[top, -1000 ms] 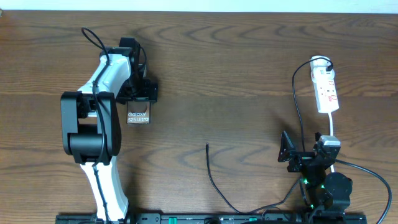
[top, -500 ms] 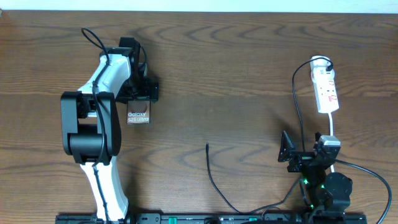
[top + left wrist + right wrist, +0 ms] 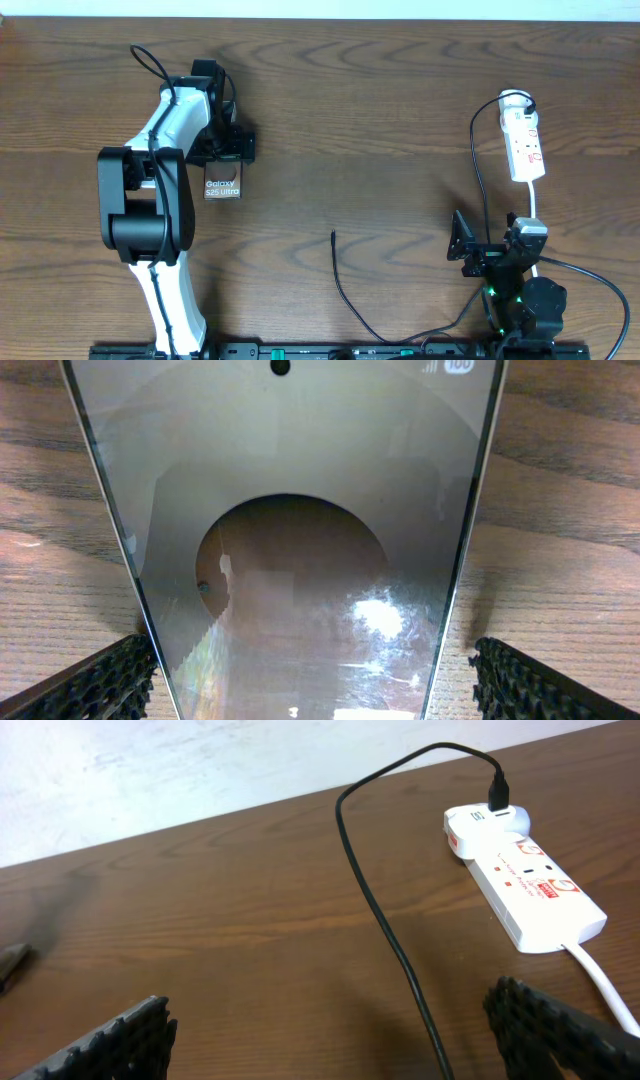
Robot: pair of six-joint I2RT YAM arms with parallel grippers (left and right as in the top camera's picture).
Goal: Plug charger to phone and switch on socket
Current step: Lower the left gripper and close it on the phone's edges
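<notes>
Currently the small dark rectangular phone point(image 3: 222, 186) with white lettering lies flat on the brown wooden table point(image 3: 380, 100), at the left side. The left gripper point(image 3: 226, 165) is over the middle of it, fingers point(image 3: 100, 685) spread wide, one on each side and not touching it. The long thin black charger cable point(image 3: 341, 285) lies near the middle, its tip free. The white elongated power strip point(image 3: 524, 148) is at the right. The right gripper point(image 3: 495, 243) is released too, holding nothing.

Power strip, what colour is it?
The power strip is white with small red markings, clearest in the right wrist view.
</notes>
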